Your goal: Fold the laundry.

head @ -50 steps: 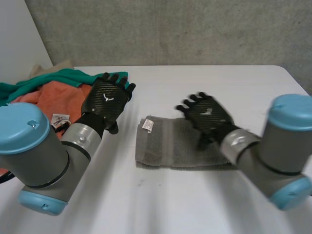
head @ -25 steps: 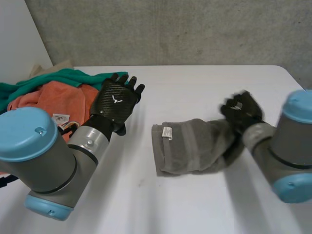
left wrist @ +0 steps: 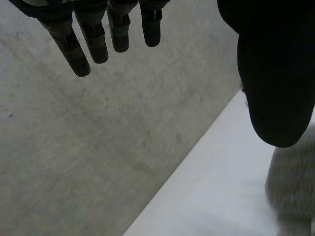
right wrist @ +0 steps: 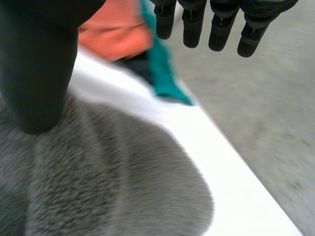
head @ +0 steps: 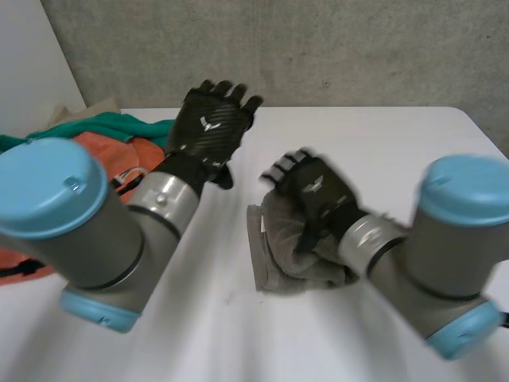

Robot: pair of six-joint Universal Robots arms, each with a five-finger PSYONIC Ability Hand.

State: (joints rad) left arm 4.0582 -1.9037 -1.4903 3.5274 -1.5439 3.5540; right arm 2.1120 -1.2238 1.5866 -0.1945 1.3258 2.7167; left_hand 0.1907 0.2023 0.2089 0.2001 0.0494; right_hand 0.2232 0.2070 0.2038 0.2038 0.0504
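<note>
Far left on the white table (head: 398, 135) we see a pile of orange cloth (head: 127, 153) and teal cloth (head: 135, 126), with a concrete wall (head: 334, 48) behind. The grey towel (head: 274, 259) lies bunched mid-table. The right arm (head: 445, 239) covers its right part, so we cannot tell its long axis; its left edge runs near to far. The right hand (head: 310, 187) hovers over it, fingers straight, clear of the thumb. The left hand (head: 211, 119) is held up beyond the towel, fingers spread, empty.
</note>
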